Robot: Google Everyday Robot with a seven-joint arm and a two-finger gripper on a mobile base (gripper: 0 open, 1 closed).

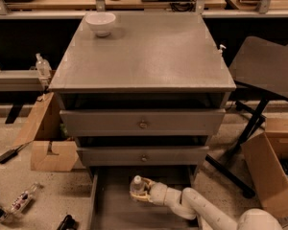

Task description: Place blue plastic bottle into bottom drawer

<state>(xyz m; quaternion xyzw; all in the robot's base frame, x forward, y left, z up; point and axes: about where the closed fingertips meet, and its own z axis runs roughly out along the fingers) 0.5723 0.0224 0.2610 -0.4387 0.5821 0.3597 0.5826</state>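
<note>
The blue plastic bottle (137, 186) is a clear bottle with a white cap. It stands roughly upright inside the open bottom drawer (110, 205), near its back. My gripper (140, 191) reaches in from the lower right on a white arm and is shut on the bottle's body, its yellowish fingers (143, 196) wrapped around it. The bottle's base is low over the grey drawer floor; I cannot tell whether it touches.
Two upper grey drawers (143, 123) with brass knobs are shut. A white bowl (101, 23) sits on the cabinet top. Cardboard boxes stand left (48, 143) and right (271, 171). A small red-labelled bottle (21, 199) lies on the floor. A dark stand (266, 71) is at right.
</note>
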